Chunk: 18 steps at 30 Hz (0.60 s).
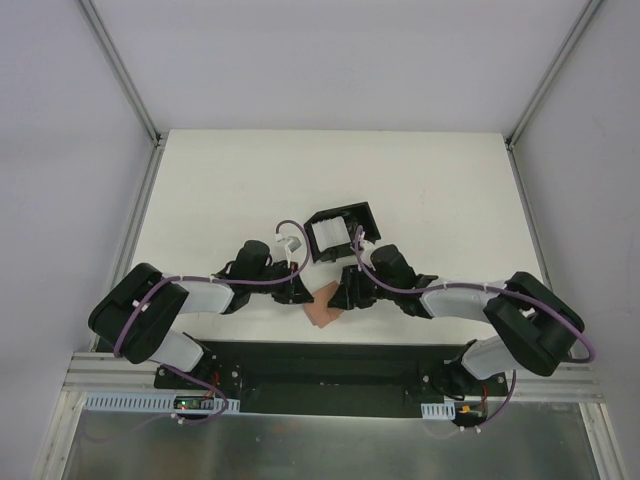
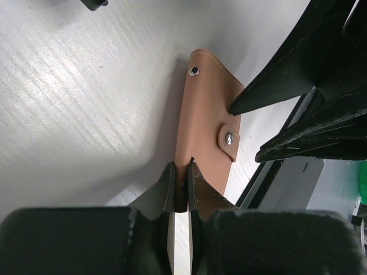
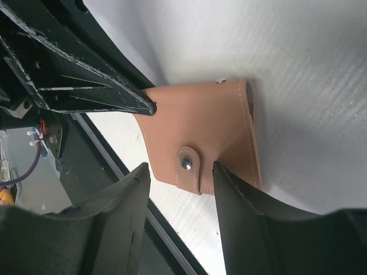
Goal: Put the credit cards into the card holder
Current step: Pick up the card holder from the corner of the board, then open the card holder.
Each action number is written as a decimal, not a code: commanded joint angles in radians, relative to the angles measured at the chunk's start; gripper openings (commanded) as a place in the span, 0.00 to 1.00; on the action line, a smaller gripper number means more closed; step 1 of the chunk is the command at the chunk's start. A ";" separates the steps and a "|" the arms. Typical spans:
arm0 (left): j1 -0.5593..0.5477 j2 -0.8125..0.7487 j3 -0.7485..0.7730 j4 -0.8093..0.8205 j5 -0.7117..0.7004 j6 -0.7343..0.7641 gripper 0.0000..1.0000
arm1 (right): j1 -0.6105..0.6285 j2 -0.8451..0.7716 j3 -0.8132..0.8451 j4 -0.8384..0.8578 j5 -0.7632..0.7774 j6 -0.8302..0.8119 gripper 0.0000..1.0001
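Card holder (image 1: 322, 312): we see the flat tan leather wallet on the near side of the black box frame (image 1: 340, 232), close by.
Left gripper (image 2: 181, 169): we find it pinching the card holder's edge.
Right gripper (image 3: 182, 169): jaws apart, straddling the snap tab.

The top view looks down from above and behind the arm bases at 6 o'clock, far enough off to take in the whole surface (image 1: 250, 180). Each wrist view sits close behind its own tool, the left tool (image 2: 180, 172) and the right tool (image 3: 180, 169), facing down at the surface. All three views share the card holder (image 1: 322, 312), which lies toward 6 o'clock in the top view. In each wrist view the opposite tool also enters, from 2 o'clock in the left and 10 o'clock in the right.
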 commanded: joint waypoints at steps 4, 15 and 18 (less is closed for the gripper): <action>0.001 -0.008 -0.012 0.002 -0.072 -0.031 0.00 | 0.035 0.042 0.007 0.088 -0.040 0.050 0.46; -0.001 -0.034 -0.032 0.002 -0.161 -0.082 0.00 | 0.059 0.043 -0.008 0.092 -0.054 0.090 0.37; -0.001 -0.052 -0.042 0.000 -0.189 -0.099 0.00 | 0.061 0.032 -0.011 0.088 -0.052 0.113 0.30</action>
